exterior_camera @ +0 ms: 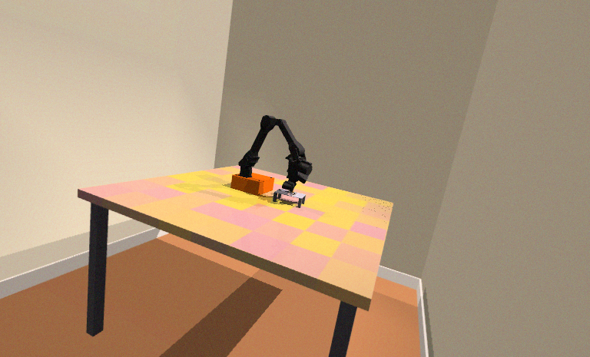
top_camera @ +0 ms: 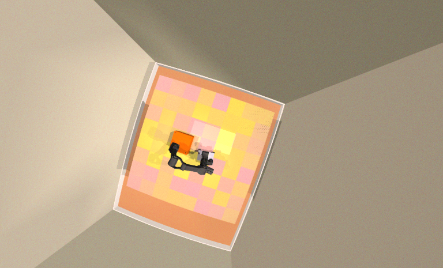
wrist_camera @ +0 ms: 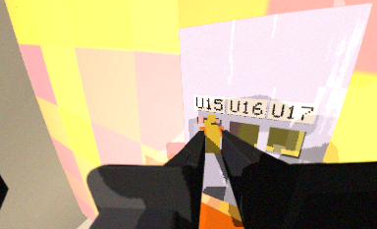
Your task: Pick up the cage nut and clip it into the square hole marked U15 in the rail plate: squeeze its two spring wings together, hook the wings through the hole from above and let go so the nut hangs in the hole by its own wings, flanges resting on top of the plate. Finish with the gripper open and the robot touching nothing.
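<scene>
Probably the black jaws [top_camera: 206, 150] [exterior_camera: 289, 191], clamped on the small yellow-and-orange cage nut [wrist_camera: 212, 122] at U15 on the pale flat rail plate [top_camera: 211, 155] [exterior_camera: 296, 194] [wrist_camera: 265, 67], risk letting go too early; wings not fully hooked could spring it out.

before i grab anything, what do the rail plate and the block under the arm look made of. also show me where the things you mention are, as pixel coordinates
The rail plate [top_camera: 211, 155] [exterior_camera: 292, 193] [wrist_camera: 265, 67] looks like smooth sheet metal, perhaps painted: pale lilac-grey, thin, with white glossy streaks. The orange block [top_camera: 183, 140] [exterior_camera: 246, 183] could be plastic or painted metal: evenly coloured, sharp-edged, no grain showing. Neither is certain by look alone.
</scene>
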Robot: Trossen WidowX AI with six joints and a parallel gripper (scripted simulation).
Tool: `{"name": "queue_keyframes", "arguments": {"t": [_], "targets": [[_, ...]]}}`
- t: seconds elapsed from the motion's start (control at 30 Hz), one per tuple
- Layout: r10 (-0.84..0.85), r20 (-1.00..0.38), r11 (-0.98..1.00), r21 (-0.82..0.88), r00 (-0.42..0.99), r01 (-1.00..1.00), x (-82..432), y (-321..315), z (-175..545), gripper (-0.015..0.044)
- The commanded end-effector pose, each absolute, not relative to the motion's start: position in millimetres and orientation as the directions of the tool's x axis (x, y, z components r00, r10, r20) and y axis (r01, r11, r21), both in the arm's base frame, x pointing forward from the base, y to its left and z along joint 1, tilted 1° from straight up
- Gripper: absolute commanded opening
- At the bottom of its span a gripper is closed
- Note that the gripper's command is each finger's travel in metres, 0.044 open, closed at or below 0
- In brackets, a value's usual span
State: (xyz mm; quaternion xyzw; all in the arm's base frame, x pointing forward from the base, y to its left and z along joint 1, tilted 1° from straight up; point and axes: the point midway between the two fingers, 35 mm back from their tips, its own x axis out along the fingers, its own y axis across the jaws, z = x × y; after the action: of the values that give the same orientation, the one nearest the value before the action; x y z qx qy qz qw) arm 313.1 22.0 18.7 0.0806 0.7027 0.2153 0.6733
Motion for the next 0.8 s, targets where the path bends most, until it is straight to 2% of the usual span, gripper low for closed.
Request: {"name": "queue_keyframes", "arguments": {"t": [0.0,0.77], "targets": [[0.415,-0.906,0.888,0.422,-0.079,-0.181,314.6,21.5,19.5,0.0035],[0.416,-0.906,0.888,0.423,-0.079,-0.182,314.9,20.1,18.7,0.0035]]}}
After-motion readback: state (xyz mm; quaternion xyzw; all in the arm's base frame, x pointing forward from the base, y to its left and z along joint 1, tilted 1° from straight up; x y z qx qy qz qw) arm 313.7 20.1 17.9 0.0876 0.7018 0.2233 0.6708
